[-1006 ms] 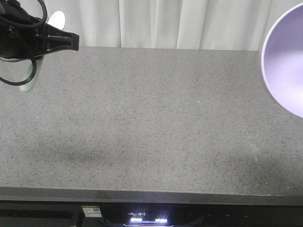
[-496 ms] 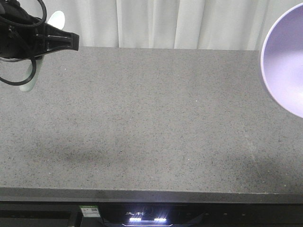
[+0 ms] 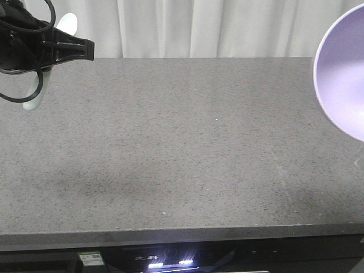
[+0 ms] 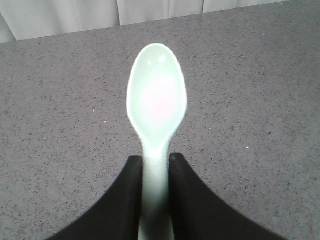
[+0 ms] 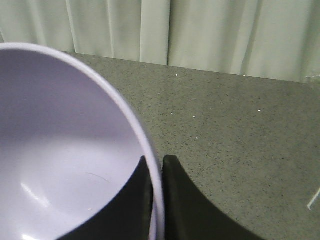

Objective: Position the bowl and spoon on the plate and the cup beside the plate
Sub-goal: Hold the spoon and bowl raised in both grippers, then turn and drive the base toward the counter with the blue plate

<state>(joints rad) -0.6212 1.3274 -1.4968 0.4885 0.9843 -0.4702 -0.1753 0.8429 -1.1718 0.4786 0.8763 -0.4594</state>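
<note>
My left gripper (image 3: 57, 50) hangs above the table's far left corner, shut on the handle of the pale mint spoon (image 3: 67, 24). In the left wrist view the spoon (image 4: 156, 105) points forward, scoop up, its handle pinched at my left gripper (image 4: 156, 162). The lavender bowl (image 3: 344, 79) is held high at the right edge, tipped with its inside facing the camera. My right gripper (image 5: 159, 162) is shut on the rim of the bowl (image 5: 65, 150), one finger inside and one outside. The plate and the cup are out of view.
A grey speckled countertop (image 3: 182, 142) fills the front view, with a white curtain (image 3: 216, 28) behind its far edge. Below the dark front edge, a black panel shows lit indicators (image 3: 168, 263).
The tabletop has slid left in the front view and its front edge now tilts up to the right. Both grippers keep their places in the view, still holding spoon and bowl.
</note>
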